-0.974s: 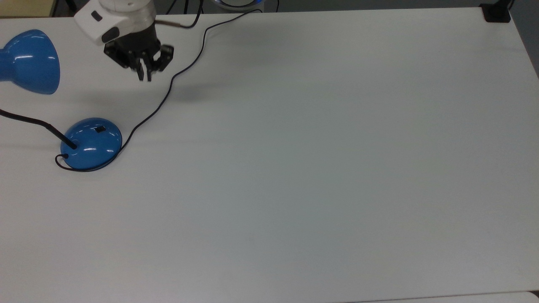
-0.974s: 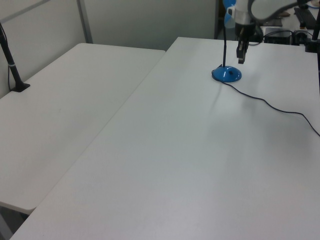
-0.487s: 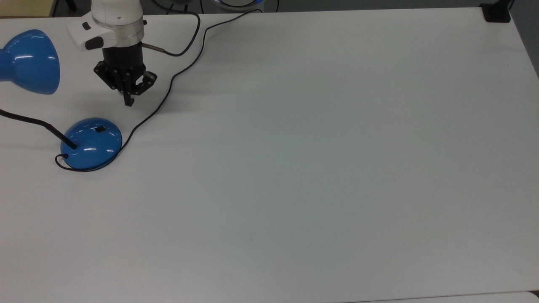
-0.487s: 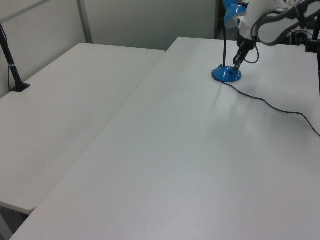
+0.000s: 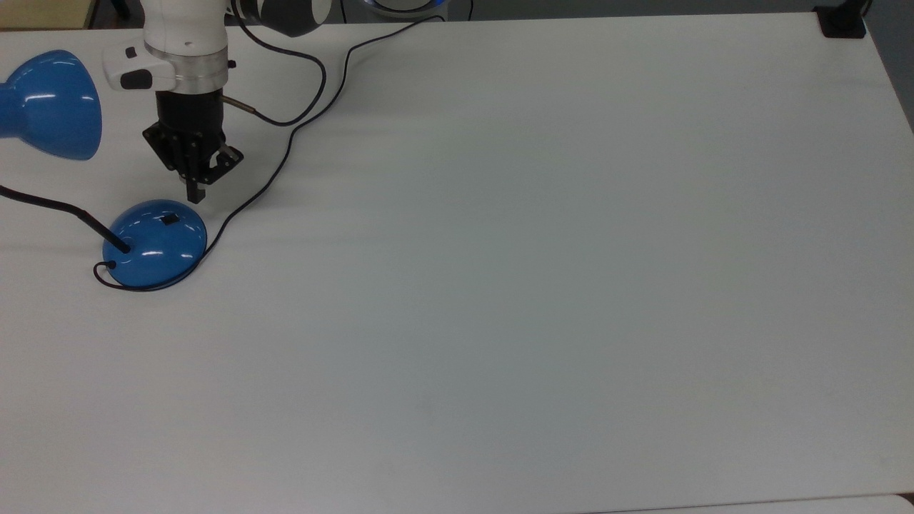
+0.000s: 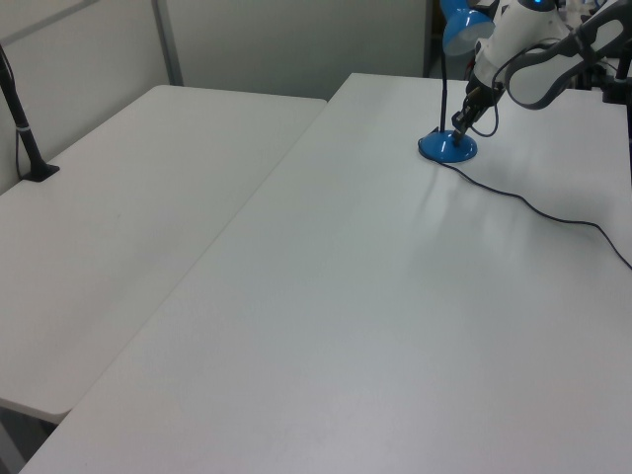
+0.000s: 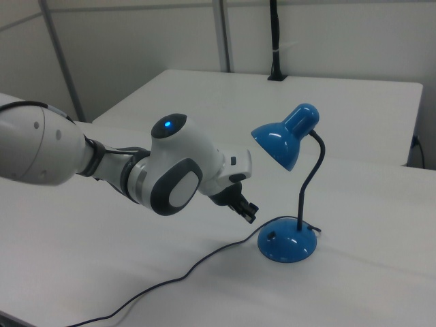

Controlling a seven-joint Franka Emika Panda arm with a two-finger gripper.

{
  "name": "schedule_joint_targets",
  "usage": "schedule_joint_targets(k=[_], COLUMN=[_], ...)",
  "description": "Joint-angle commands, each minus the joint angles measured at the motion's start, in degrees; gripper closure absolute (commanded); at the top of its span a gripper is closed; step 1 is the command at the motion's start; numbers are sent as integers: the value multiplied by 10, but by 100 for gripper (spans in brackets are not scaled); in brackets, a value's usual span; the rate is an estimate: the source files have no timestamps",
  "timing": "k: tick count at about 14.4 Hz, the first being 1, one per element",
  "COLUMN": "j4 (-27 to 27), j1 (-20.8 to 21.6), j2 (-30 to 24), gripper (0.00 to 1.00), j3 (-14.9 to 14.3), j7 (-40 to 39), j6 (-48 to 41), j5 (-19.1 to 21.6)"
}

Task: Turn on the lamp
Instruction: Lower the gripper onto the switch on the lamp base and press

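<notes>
1. White table (image 5: 543,285) takes up nearly the whole top view and is bare across the near and middle parts; what concerns you sits at the upper left of that frame.
2. Your lamp (image 5: 153,243) stands there on its round blue base, with the black neck rising off the frame's left edge to the shade (image 5: 50,103) at the far upper left. In the right view the shade tips down over the table, so the base is left open from above.
3. You want the small black switch (image 5: 170,219), which sits on the upper part of the dome, on the side facing the arm.
4. Look at the cord (image 5: 285,153): it curls round the base and trails toward the top edge, passing just right of the gripper, so it is out of your way.
5. Your gripper (image 5: 194,194) hangs just above the dome's upper edge, short of the switch, fingers pressed together into one narrow tip. That suits a poke better than a grasp, I judge.
6. Come down a little further onto the switch; a glancing push could slide the light base.
</notes>
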Motion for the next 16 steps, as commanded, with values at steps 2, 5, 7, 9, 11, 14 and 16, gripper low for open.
schedule_joint_targets(k=[2,5,7,9,11,14,16], j4=[17,39,51,61,66,65,66], j1=[-12,-13,-16,-16,-16,-16,-15], j2=[24,47,58,69,76,79,85], gripper=[100,100,100,100,100,100,100], j3=[-1,-5,-12,-13,-14,-20,-20], j7=[20,21,21,21,21,21,21], j6=[29,30,31,31,31,31,31], j5=[-3,-3,-3,-3,-5,-7,-7])
